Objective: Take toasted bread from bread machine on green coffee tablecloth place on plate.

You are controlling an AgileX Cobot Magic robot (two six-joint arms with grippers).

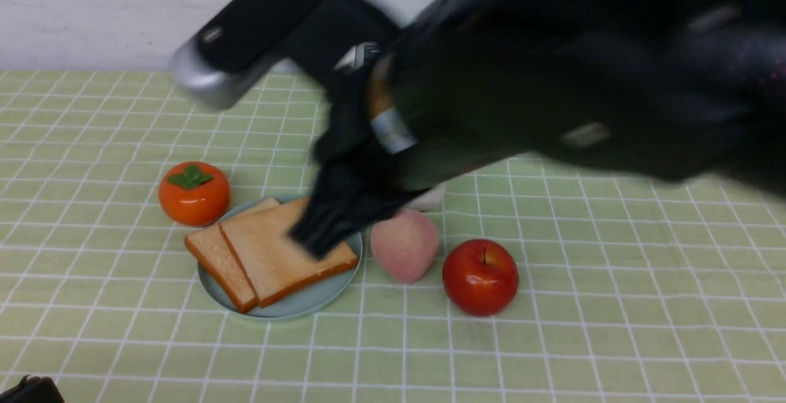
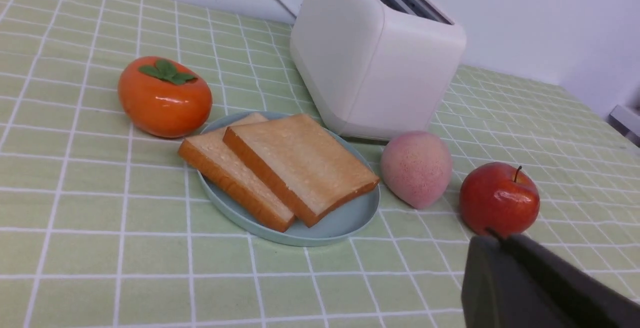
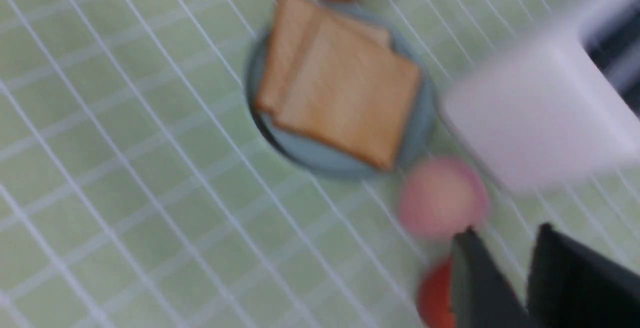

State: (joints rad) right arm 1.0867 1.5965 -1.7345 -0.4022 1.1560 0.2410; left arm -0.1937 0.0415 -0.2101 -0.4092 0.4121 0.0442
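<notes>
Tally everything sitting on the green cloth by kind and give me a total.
Toast slices: 2
Plate: 1
Toaster: 1
Persimmon: 1
Peach: 1
Apple: 1
Total: 7

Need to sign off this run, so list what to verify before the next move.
1. Both slices of toasted bread on the plate: ok, one overlaps the other.
2. Slices inside the rim: not ok, the lower slice overhangs it at one corner.
3. Bread machine slots: ok, no bread sticks out.
4. Right end effector empty: ok, jaws apart with nothing between.
5. Left end effector shut and away from the plate: ok.
6. Right end effector's clearance above the toast: ok, the jaws are well above it.
</notes>
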